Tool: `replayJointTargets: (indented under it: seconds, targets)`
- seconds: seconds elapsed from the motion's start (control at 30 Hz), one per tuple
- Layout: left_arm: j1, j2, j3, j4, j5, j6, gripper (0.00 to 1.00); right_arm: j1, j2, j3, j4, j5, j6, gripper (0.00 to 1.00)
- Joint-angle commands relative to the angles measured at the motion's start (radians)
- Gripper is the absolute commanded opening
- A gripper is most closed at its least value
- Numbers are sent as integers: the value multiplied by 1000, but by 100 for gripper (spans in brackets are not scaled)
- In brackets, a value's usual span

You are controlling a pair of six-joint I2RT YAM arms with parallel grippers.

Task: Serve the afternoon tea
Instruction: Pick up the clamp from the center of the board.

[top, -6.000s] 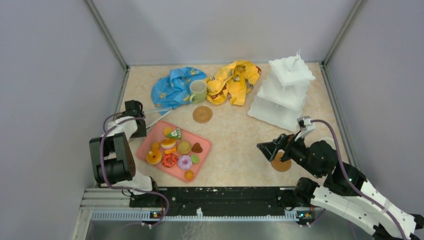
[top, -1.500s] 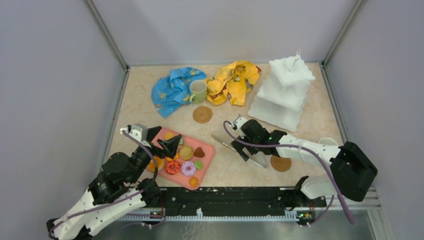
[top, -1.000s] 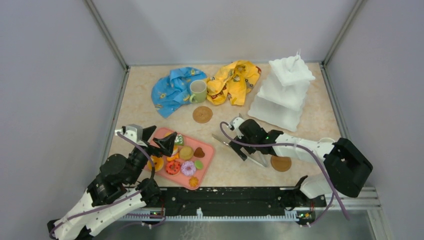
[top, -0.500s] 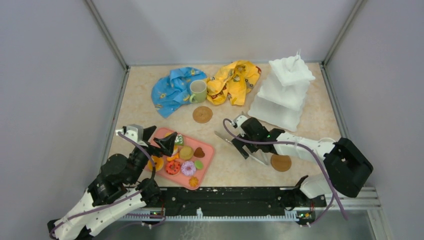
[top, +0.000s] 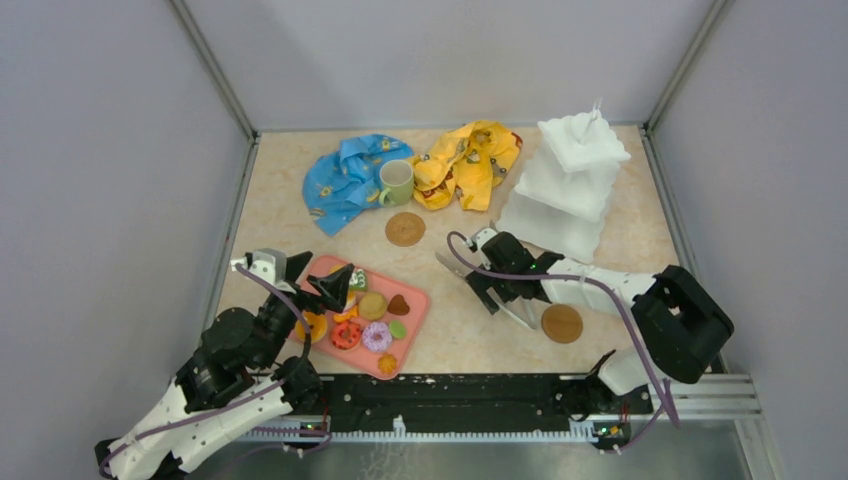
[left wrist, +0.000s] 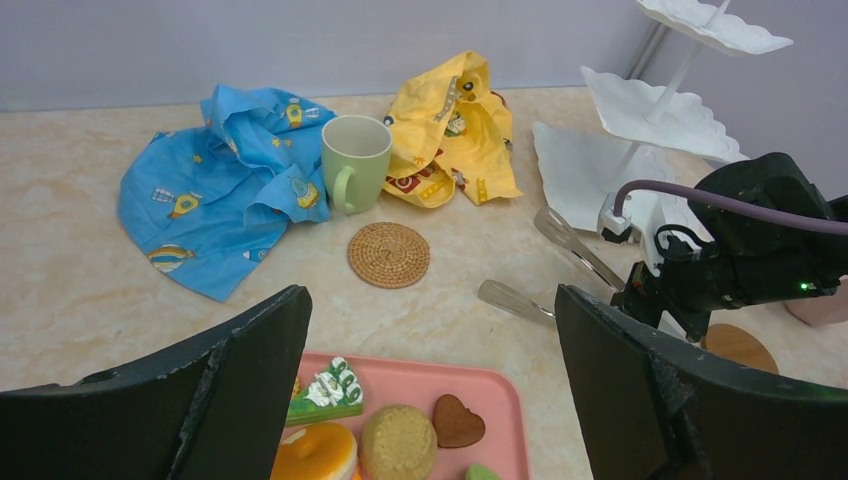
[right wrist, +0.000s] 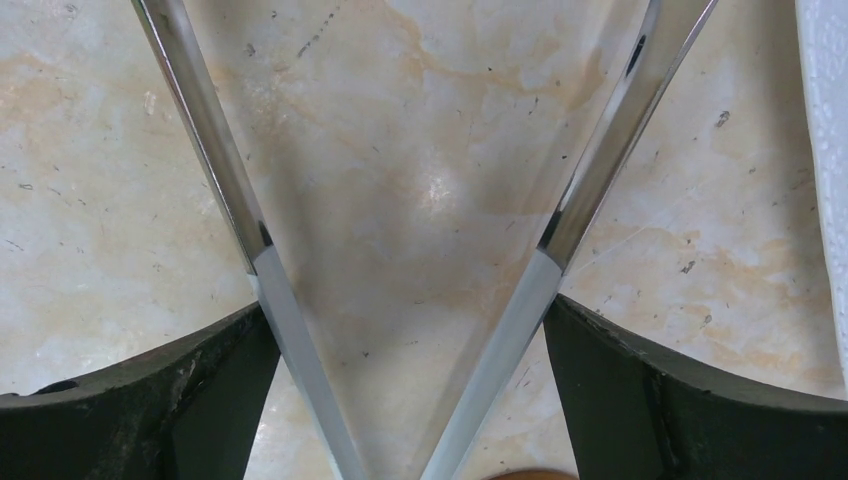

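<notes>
Roughly 10 pastries (top: 372,300) lie on the tray (left wrist: 495,400), and none shows on the stand (top: 565,190), which sits well right of the tray and further back. The mug (top: 396,182) stands behind the tray with 1 coaster (top: 405,229) bare between them. The other coaster (top: 561,323) lies right of the tray, also bare.

The left claw (left wrist: 430,295) hovers over the tray's left end, fingers spread wide with nothing between them. The right claw (right wrist: 410,320), right of the tray, is open around the tongs (left wrist: 578,248) with 1 arm against each finger, tips toward the tray.

3 risks stand out:
- The tongs may end up held mostly by their own spring, so a bump on the tray rim could twist them loose.
- Small round pastries may squirt out of the tips and roll off the tray.
- With both arms near the tray, the claws could collide, and a wide swing right of the tray could clip the tall stand.
</notes>
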Motion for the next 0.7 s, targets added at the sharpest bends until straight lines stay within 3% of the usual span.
replayJointTargets:
  seconds: [0.0,0.1,0.27,0.43,0.67]
  targets:
    - [-1,-6,-1,28,-8,14,99,-9,38,29,-7,-22,10,99]
    - [-1,-8,-1,28,-10,13,99,-9,37,33,-3,-63,2,96]
    - [-1,-10,0,27,-14,12,99,-10,14,37,1,-119,-18,72]
    - [0,-14,-1,28,-17,13,99,2,-22,42,5,-119,39,59]
    - [-1,-20,-5,28,-19,4,99,83,-76,59,-5,-63,64,57]
